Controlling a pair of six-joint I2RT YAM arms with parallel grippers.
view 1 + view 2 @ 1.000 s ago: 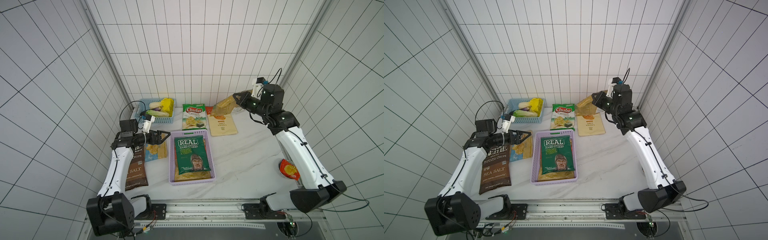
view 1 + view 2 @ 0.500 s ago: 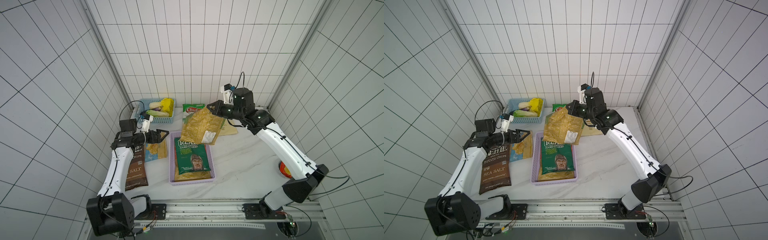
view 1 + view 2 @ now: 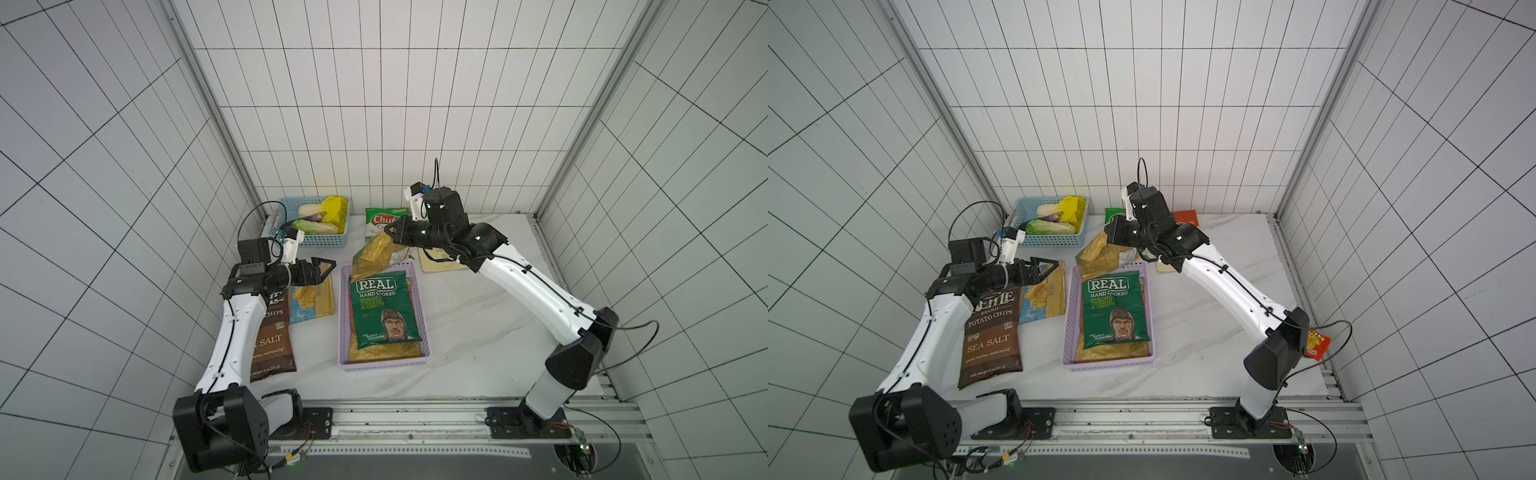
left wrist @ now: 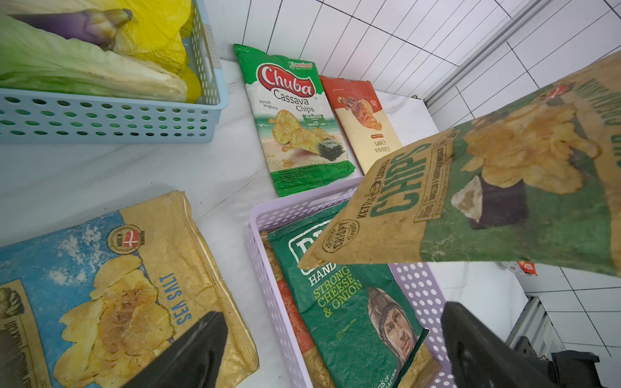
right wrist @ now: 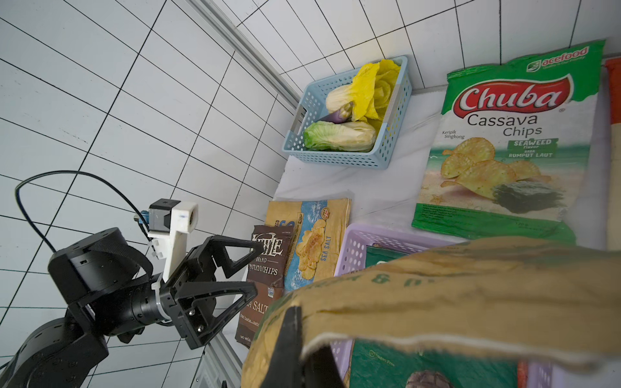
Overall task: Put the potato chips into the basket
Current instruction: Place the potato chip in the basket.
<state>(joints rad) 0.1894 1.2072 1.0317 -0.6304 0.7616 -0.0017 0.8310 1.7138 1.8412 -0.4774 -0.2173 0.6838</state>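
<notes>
brown bag [image 3: 272,340]: flat on the bench [image 3: 478,332], left side, partly under the left arm.
left gripper [image 3: 330,268]: jaws wide, nothing between them; hovering over the top edges of the brown bag and the blue-and-tan bag.
blue-and-tan bag [image 3: 311,301]: flat on the bench, between the brown bag and the lilac basket.
blue basket [image 3: 320,241]: far left corner, holding vegetables [image 3: 316,216].
lilac basket [image 3: 345,324]: centre of the bench; dark green bag [image 3: 384,309] lying inside, on top of a tan bag [image 3: 386,353].
hanging tan bag [image 3: 376,257]: in the air, lower end over the far end of the lilac basket; contact with it unclear.
right gripper [image 3: 390,230]: clamped on the top edge of the hanging tan bag.
green cassava bag [image 3: 380,222]: flat by the back wall, behind the lilac basket.
cream-and-orange bag [image 3: 436,264]: just right of the green cassava bag, partly hidden by the right arm.
red packet [image 3: 1316,343]: right edge of the bench.
</notes>
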